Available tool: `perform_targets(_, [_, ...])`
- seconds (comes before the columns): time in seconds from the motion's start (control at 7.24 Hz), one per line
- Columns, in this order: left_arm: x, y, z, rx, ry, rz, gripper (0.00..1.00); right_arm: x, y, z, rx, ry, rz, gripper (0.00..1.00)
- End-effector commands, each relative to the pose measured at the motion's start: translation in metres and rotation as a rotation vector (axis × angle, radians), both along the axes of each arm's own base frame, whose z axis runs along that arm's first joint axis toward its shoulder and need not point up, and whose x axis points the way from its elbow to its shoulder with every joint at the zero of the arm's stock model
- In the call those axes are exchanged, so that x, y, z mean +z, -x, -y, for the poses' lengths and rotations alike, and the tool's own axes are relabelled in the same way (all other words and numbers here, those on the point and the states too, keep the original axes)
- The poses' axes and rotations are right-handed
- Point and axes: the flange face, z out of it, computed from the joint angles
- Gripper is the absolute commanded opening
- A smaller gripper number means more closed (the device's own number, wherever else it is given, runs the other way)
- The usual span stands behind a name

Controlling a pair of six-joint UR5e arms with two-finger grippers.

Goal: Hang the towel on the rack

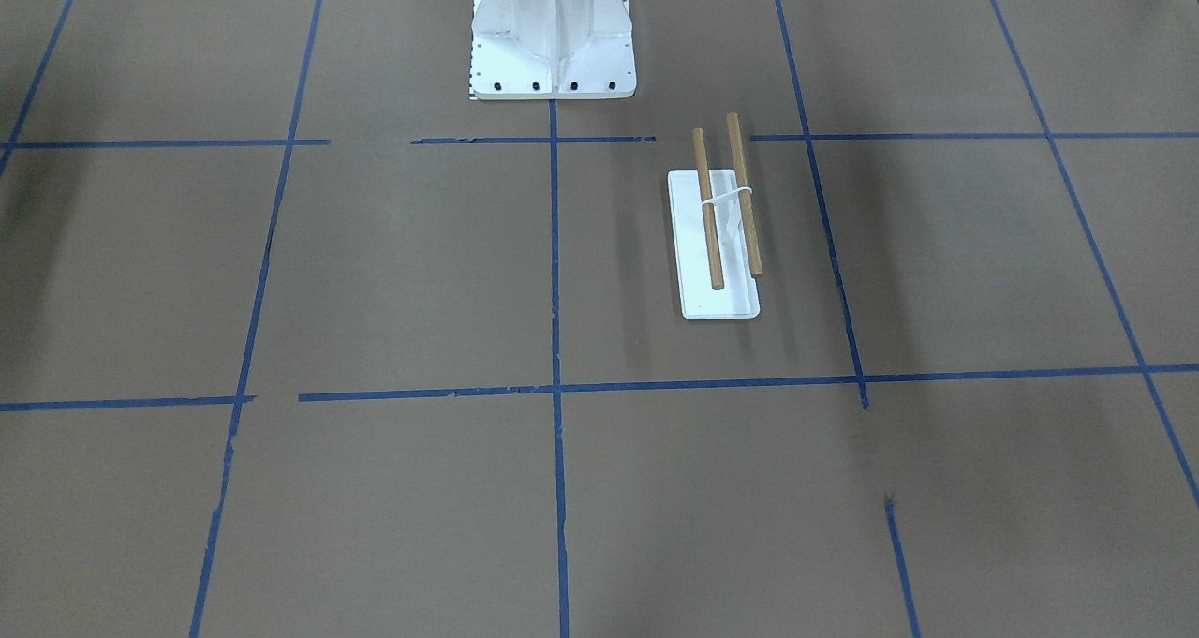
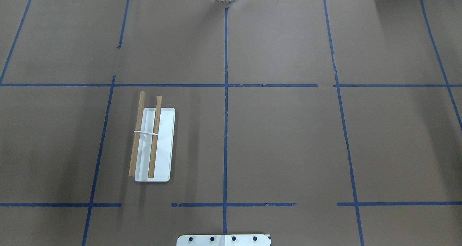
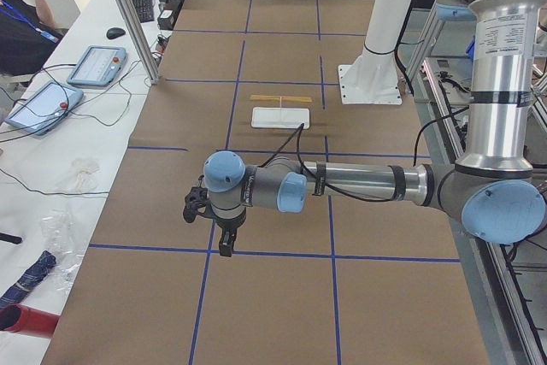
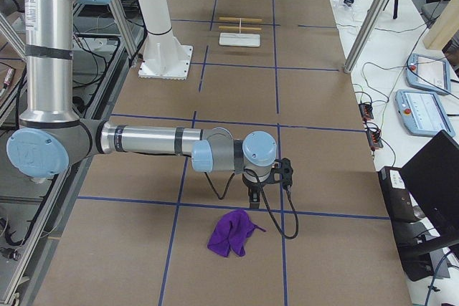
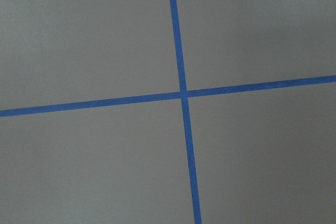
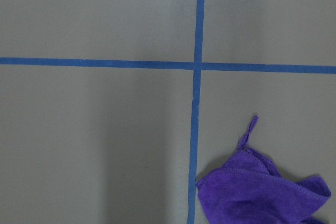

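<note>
Covering: brown paper (image 2: 288, 148) | blue tape grid (image 2: 226, 130) | rack (image 2: 164, 145) | white desk (image 3: 85, 130) beside

Right hand (image 4: 252, 198) points down at the tabletop (image 4: 323, 105) just beside a crumpled purple towel (image 4: 231, 233); the rack (image 4: 239, 32) stands well apart, near the white pedestal (image 4: 163, 48).

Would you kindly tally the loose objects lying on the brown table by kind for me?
Towel, purple: 1
Rack, white with two wooden dowels: 1
Total: 2
</note>
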Motion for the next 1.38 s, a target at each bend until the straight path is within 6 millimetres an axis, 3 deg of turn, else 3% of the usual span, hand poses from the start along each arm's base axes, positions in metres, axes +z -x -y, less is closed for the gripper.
perform_targets(0.0, [-0.003, 0.001, -0.001, -0.004, -0.004, 0.000, 1.00, -0.001, 0.000, 0.002, -0.001, -0.008, 0.000, 1.00])
perform_targets(0.28, [-0.011, 0.001, -0.001, -0.005, -0.018, -0.001, 1.00, -0.009, 0.001, 0.010, 0.000, -0.021, 0.005, 1.00])
perform_targets(0.41, [-0.019, 0.002, -0.001, -0.007, -0.037, 0.003, 1.00, -0.009, 0.013, 0.012, -0.028, -0.025, -0.004, 1.00])
perform_targets(0.55, [-0.022, 0.002, 0.000, -0.007, -0.045, 0.003, 1.00, 0.026, 0.016, 0.009, -0.046, 0.029, -0.009, 1.00])
perform_targets(0.83, [-0.026, 0.002, 0.000, -0.008, -0.051, 0.001, 1.00, 0.098, 0.013, -0.001, -0.141, -0.146, -0.080, 1.00])
perform_targets(0.97, [-0.027, 0.002, 0.000, -0.008, -0.053, -0.001, 1.00, 0.116, 0.015, -0.006, -0.142, -0.196, -0.082, 1.00])
perform_targets(1.24, [-0.032, 0.002, 0.000, -0.007, -0.060, -0.004, 1.00, 0.137, 0.048, -0.039, -0.223, -0.231, -0.077, 1.00])
